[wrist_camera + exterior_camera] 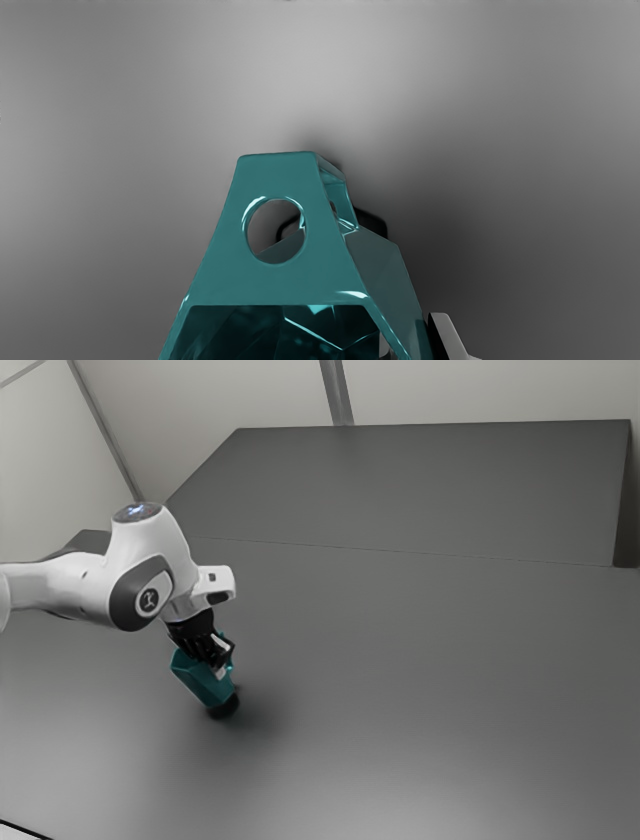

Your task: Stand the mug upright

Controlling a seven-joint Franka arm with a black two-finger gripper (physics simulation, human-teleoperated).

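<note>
Jaws [222,660] grip a teal mug [198,677] by its wall at the bench [420,680], mouth raised but body tilted; straightening and release remain.

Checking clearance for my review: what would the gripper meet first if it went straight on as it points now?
The table, most likely: the gripper points down toward it, and the held mug would probably touch before the fingers. Any remaining gap is unclear.

Dark grey tabletop [420,690] with a thin seam [400,551], pale wall [460,390] beyond with a grey strip [337,392].
</note>
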